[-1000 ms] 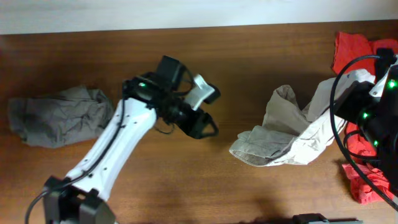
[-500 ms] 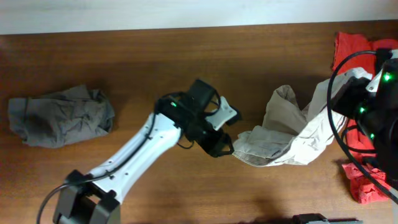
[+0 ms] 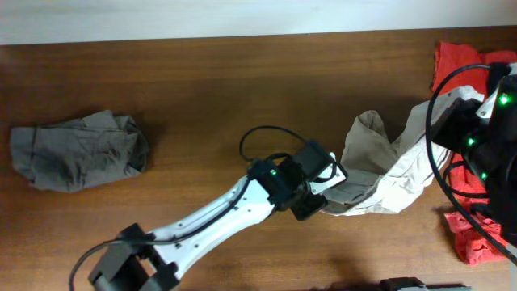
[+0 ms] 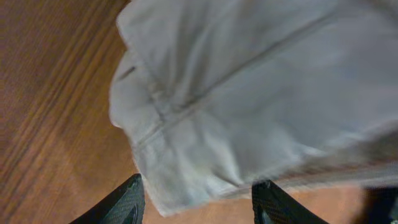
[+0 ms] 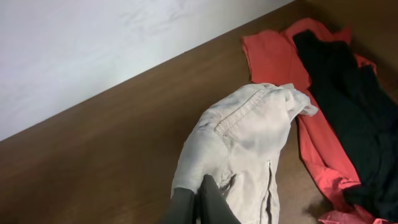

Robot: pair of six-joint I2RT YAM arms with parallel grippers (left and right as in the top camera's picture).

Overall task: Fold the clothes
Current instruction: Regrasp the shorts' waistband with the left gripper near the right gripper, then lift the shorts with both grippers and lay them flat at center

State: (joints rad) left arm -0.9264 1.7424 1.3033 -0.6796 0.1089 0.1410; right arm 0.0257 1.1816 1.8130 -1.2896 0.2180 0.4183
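The light beige shorts (image 3: 373, 166) lie crumpled at the right of the table, one end lifted toward the right arm. My left gripper (image 3: 317, 196) is open at the shorts' lower left edge; in the left wrist view the fabric's corner (image 4: 186, 143) lies between the two black fingers (image 4: 196, 202). My right gripper (image 5: 202, 199) is shut on the shorts' waistband (image 5: 239, 134) and holds it up above the table; in the overhead view it sits at the right edge (image 3: 464, 129). A gray garment (image 3: 77, 149) lies bunched at the far left.
A red garment (image 3: 460, 65) with a black garment (image 5: 339, 93) on it lies at the far right, under and behind the right arm. The white wall (image 3: 242, 16) runs along the table's back edge. Black cables (image 3: 440, 174) loop by the right arm.
My left arm has moved a short way rightward and down from the middle of the table to the beige shorts' left edge. The right arm has hardly moved.
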